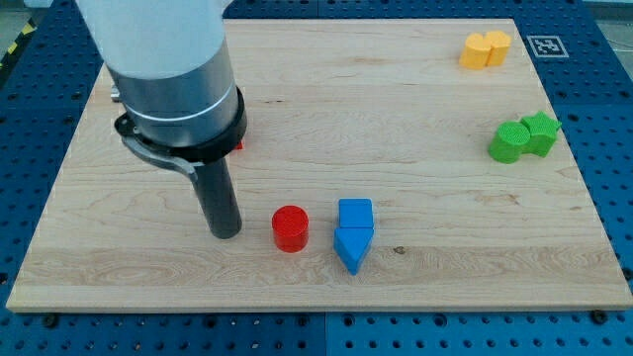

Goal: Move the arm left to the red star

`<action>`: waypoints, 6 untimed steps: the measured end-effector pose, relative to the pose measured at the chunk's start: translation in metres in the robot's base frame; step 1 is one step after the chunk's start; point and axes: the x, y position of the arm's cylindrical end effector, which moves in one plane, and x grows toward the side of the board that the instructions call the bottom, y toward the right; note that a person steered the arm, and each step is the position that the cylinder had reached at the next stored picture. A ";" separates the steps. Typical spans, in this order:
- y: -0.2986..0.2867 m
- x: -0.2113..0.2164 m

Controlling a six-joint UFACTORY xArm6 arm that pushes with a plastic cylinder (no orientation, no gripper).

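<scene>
My tip [226, 233] rests on the wooden board at the lower left of the middle. A red cylinder [290, 228] stands just to the tip's right. Only a small sliver of another red block [239, 144] shows behind the arm's grey body, above the tip; its shape cannot be made out. A blue cube [355, 214] and a blue triangular block [351, 247] touch each other to the right of the red cylinder.
Two yellow blocks [485, 48] sit together at the view's top right. A green cylinder [508, 143] and a green star [541, 133] sit together at the right edge. The arm's body [173, 79] covers the board's upper left.
</scene>
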 end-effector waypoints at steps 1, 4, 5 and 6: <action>0.019 -0.004; 0.076 0.005; 0.013 0.004; -0.071 -0.011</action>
